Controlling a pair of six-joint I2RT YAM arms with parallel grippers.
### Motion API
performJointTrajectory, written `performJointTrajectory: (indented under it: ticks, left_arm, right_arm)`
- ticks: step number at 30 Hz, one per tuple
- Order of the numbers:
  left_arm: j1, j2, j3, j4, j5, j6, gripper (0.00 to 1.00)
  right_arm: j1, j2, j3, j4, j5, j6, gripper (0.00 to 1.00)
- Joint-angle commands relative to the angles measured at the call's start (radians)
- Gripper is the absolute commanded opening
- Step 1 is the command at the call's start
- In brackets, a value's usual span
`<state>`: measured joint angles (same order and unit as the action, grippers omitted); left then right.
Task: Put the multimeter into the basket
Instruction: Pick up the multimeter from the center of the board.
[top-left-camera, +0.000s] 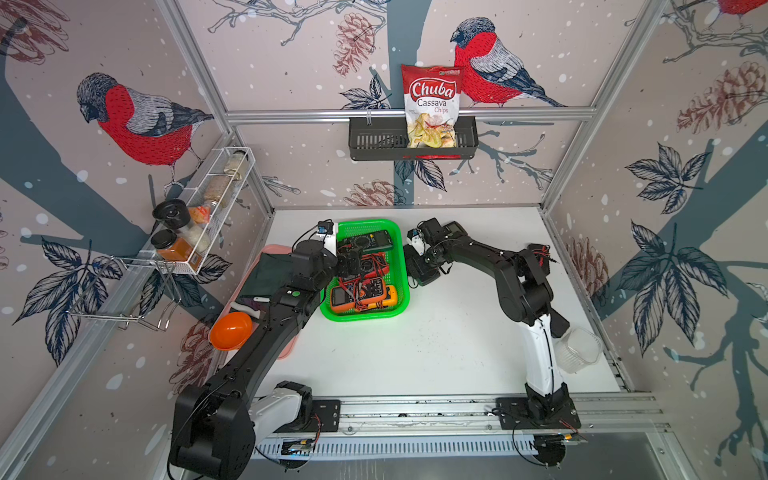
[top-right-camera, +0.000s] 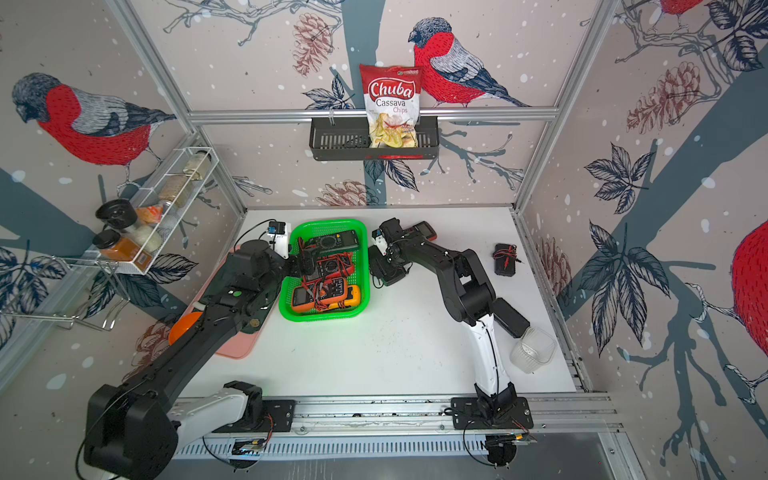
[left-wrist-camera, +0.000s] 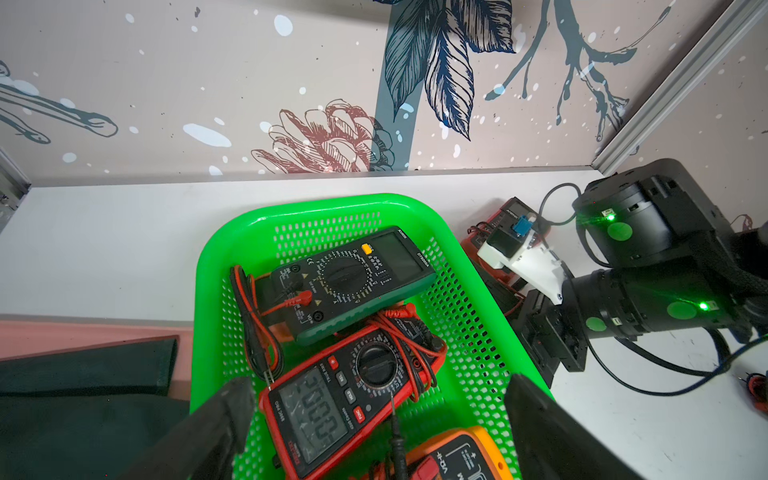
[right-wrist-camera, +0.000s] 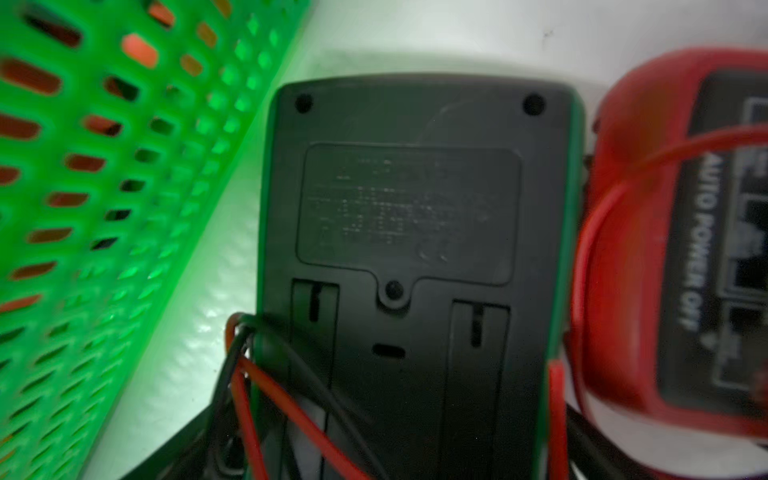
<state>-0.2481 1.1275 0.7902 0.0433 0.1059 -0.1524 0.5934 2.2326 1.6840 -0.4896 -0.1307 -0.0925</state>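
Face-down multimeter (right-wrist-camera: 415, 249) beside basket (right-wrist-camera: 124, 166) wall, narrow gap

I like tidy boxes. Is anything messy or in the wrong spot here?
Yes. One multimeter lies face down on the table beside the basket, not in it, next to a red multimeter. Red and black leads lie tangled over the ones inside.

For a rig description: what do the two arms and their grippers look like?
The left arm and right arm match: boxy black links, one white link near each base, round green stickers on some links, thin black cables looping at the wrists, and a white camera mount at each wrist. The left gripper and right gripper are black.
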Motion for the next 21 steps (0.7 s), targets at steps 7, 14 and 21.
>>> performJointTrajectory:
  ticks: [7,14,21]
  left_arm:
    - [-0.001,-0.011,-0.011,0.015,-0.047,-0.01,0.98]
    - [-0.002,-0.092,-0.103,0.11,-0.106,-0.1,0.98]
    - [-0.001,-0.149,-0.106,0.04,-0.186,-0.155,0.97]
  right_arm:
    - [0.005,0.043,0.032,-0.05,0.023,-0.025,0.84]
    - [0.005,-0.055,-0.029,-0.014,0.068,-0.019,0.43]
    - [0.003,-0.233,-0.152,0.09,0.165,0.01,0.05]
